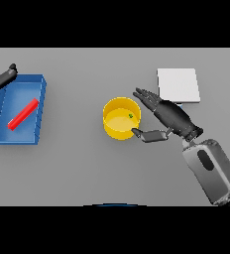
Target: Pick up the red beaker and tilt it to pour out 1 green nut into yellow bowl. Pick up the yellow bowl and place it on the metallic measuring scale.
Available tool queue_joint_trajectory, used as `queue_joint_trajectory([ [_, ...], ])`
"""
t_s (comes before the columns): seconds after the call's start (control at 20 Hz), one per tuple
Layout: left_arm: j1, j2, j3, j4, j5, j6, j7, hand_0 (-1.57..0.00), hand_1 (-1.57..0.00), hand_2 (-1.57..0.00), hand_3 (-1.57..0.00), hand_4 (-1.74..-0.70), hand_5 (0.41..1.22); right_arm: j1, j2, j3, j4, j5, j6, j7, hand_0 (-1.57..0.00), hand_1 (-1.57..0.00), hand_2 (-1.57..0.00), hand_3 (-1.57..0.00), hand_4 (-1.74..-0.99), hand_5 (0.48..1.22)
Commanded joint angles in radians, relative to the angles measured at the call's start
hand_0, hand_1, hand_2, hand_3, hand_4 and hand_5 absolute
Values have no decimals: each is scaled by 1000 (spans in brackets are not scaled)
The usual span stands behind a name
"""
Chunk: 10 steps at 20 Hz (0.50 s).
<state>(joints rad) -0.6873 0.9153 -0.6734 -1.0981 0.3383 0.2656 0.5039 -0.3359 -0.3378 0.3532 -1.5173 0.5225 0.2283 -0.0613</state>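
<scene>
The yellow bowl [121,118] stands upright mid-table with one green nut [131,116] inside it. My right hand [169,118] is just to its right, open, with straight fingers by the bowl's far right rim and the thumb near its front right wall. The red beaker [23,114] lies on its side in the blue tray [37,84] at the left. My left hand [4,78] shows at the tray's far left corner, fingers relaxed. The metallic scale [179,84] is a pale square plate behind the right hand.
The blue tray's raised walls stand along the left side of the table. The scale sits at the back right, partly hidden by my right hand's fingers.
</scene>
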Motion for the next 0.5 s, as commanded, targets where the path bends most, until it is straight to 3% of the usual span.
queue_joint_trajectory([
  [0.0,-3,-4,-4,-1,0,-6,4,-1,-1,-1,0,-747,711,-29,-2,29,10,31,14,7,-1,1,1,1,-1230,620],
  [0.2,16,3,3,-7,7,-4,-33,0,0,0,1,-754,714,-121,-45,98,69,90,88,-41,0,1,1,1,-1234,620],
  [0.45,4,-14,18,28,24,-12,-40,1,1,1,1,-766,721,-217,-43,177,131,144,160,-53,1,1,1,1,-1210,641],
])
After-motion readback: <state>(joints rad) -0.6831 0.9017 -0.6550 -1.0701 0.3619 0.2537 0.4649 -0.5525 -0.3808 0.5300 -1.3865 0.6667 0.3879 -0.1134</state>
